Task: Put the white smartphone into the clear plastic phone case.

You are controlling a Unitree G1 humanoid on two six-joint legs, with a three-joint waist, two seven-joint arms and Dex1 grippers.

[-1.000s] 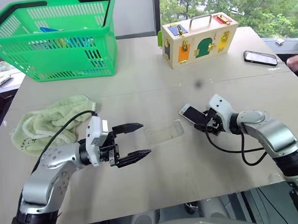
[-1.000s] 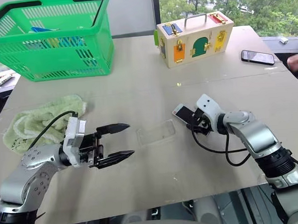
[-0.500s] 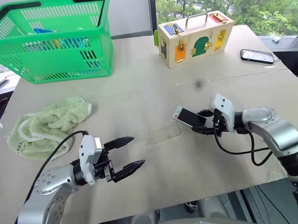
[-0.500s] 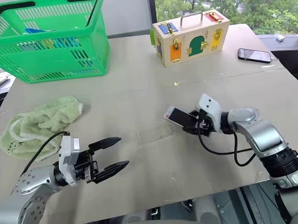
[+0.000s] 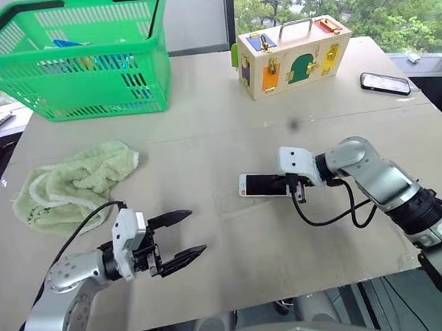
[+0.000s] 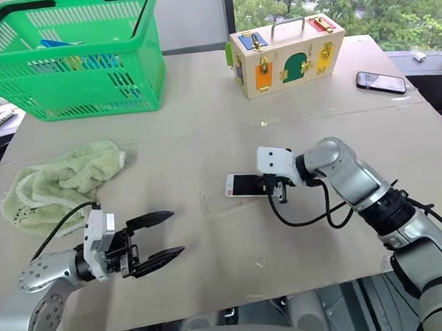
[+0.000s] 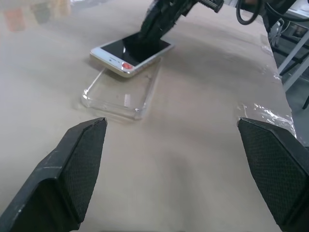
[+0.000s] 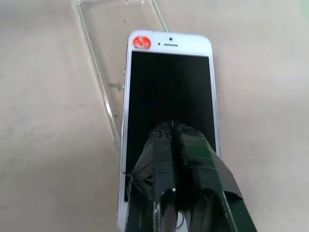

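The white smartphone [image 8: 169, 82] lies screen up, with a red dot on its top bezel. It sits partly over the far end of the clear plastic phone case [image 7: 123, 92], which lies flat on the table. My right gripper [image 8: 173, 126] is shut, and its taped fingertips [image 8: 161, 140] are together on top of the phone's black screen. In the left eye view the phone [image 5: 260, 184] looks level at mid-table. My left gripper [image 5: 186, 234] stands open and empty near the front left, pointing at the case from a distance.
A green basket [image 5: 91, 91] stands at the back left. A wooden latch box [image 5: 293, 54] is at the back centre. A dark phone [image 5: 385, 84] lies at the far right. A green towel [image 5: 74, 184] lies behind my left arm.
My right gripper has swung left with the phone, rolled it level over the case and brought its fingers together on top. My left gripper has drawn back and down and is still open.
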